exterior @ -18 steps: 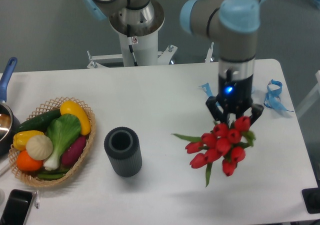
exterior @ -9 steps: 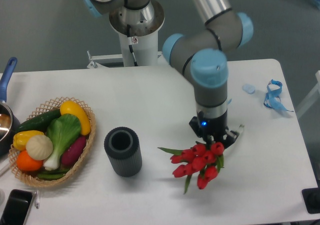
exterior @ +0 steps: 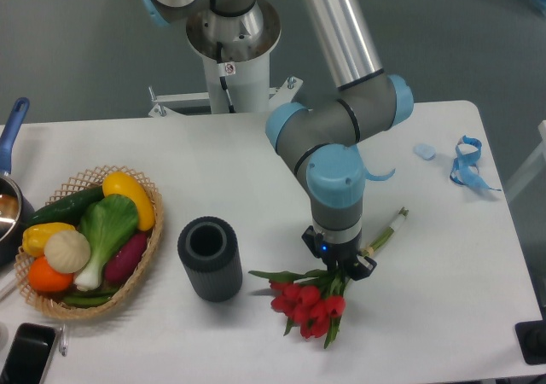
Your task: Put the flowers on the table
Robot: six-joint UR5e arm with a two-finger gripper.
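The flowers [exterior: 305, 303], a bunch of red tulips with green leaves, lie low over the white table [exterior: 256, 162] at its front centre-right. Their blooms point toward the front edge, and the tied stems [exterior: 384, 233] stick out to the upper right. My gripper [exterior: 339, 269] points straight down and is shut on the flowers just behind the blooms. I cannot tell whether the bunch touches the tabletop.
A dark grey ribbed cylinder [exterior: 210, 258] stands left of the flowers. A wicker basket [exterior: 85, 241] of vegetables sits at the far left, beside a pot [exterior: 10, 205] and a phone [exterior: 27, 354]. Blue ribbon [exterior: 465, 164] lies at the right rear.
My gripper has carried the flowers leftward, toward the front edge and lower over the table. The bunch has tilted flatter, and its stems now show to the upper right.
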